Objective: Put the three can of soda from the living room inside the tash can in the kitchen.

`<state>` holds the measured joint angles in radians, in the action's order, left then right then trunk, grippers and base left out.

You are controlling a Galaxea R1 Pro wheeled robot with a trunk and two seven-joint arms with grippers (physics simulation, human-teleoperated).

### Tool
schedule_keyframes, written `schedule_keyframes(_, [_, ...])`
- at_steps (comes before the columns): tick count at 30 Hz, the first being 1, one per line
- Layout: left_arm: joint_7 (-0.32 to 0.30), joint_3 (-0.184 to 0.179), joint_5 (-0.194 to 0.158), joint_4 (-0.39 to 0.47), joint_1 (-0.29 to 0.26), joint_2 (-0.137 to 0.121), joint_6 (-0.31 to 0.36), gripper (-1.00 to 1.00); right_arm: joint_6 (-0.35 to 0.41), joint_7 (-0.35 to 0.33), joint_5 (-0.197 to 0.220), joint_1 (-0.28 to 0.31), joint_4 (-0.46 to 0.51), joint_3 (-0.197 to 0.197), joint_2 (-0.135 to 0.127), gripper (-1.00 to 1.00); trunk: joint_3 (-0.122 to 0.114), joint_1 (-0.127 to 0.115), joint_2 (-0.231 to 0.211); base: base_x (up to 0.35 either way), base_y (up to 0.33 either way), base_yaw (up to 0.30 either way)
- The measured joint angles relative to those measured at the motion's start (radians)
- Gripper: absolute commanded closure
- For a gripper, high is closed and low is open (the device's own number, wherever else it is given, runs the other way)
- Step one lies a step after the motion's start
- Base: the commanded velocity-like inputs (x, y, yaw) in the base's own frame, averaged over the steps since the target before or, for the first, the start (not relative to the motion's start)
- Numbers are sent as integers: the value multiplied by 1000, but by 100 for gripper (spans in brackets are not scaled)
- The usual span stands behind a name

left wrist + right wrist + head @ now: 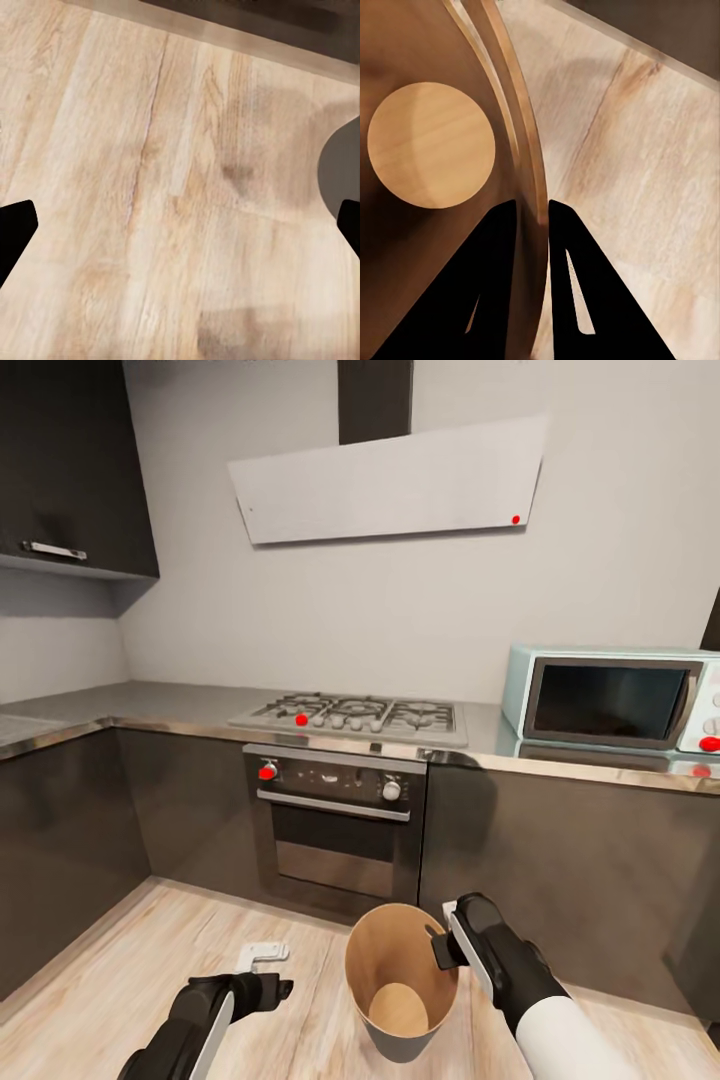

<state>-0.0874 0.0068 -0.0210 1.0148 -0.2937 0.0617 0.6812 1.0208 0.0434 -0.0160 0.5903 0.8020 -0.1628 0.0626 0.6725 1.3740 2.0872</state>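
Nearest the robot, the right gripper (441,938) was clamped on the rim of the trash can (372,960); in the right wrist view its two dark fingers (472,292) straddled the thin wall, one inside and one outside, pressed against it. The can hung upright above the light wood floor (120,970) of the kitchen, grey outside and tan-brown within, and its round pale bottom (431,145) lay bare, with no soda can seen in it. To the can's left, the left gripper (262,957) hung low over the floor beside it, holding nothing; in the left wrist view its fingertips (15,232) stood far apart at the picture's edges, with plain floorboards between them and a curved grey edge of the can (341,161) near one side. Beyond the can, set in dark grey cabinets (560,860), was a built-in oven (335,830) with a red knob, and above it a gas hob (355,715) on the grey counter (150,705). Farther right on that counter sat a pale microwave (610,700). On the wall behind hung a slanted grey extractor hood (390,485), and an upper cabinet (70,470) to the left.
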Motion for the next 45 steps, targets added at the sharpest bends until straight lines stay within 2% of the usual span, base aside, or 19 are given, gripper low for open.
schedule_keyframes(14, [12,2,5,-14,-2,0,-35,-100,2,2,-7,0,-1,-2,0,100,-44,-54,-98,0,0,0])
schedule_keyframes(20, [14,2,3,-121,-5,-1,-37,-100,0,1,0,0,-2,-41,0,100,-63,-77,-140,0,0,0])
schedule_keyframes(24, [14,2,3,-151,-5,-2,-37,-100,0,2,-6,0,-2,-53,-2,100,-75,-92,-168,0,0,0])
schedule_keyframes(45, [13,2,1,-152,-5,-8,-39,-100,-1,2,-5,-2,-2,-58,-3,100,-141,-173,-315,0,0,0])
